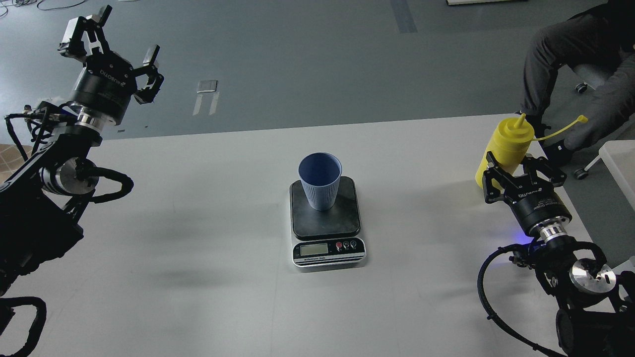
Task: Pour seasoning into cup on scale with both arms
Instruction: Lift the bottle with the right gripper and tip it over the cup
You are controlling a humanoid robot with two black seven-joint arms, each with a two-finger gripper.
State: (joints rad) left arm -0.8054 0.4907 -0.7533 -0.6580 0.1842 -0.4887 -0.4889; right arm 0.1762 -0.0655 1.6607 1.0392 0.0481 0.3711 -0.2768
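The light blue ribbed cup (320, 181) stands upright on the black platform of the scale (347, 218), mid-table. The scale's silver front and LCD display face me. The yellow seasoning bottle (506, 144) is near the table's right edge, well right of the cup. It leans slightly, nozzle up, and its cap strap trails right. My right gripper (517, 167) is shut around the bottle's lower body from the near side, hiding its base. My left gripper (116, 37) is open and empty, raised high at the far left beyond the table's back edge.
A seated person (570, 59) on a wheeled chair is close behind the table's right back corner. A white bin (620, 163) stands off the right edge. The white table (198, 223) spreads between the scale and both arms.
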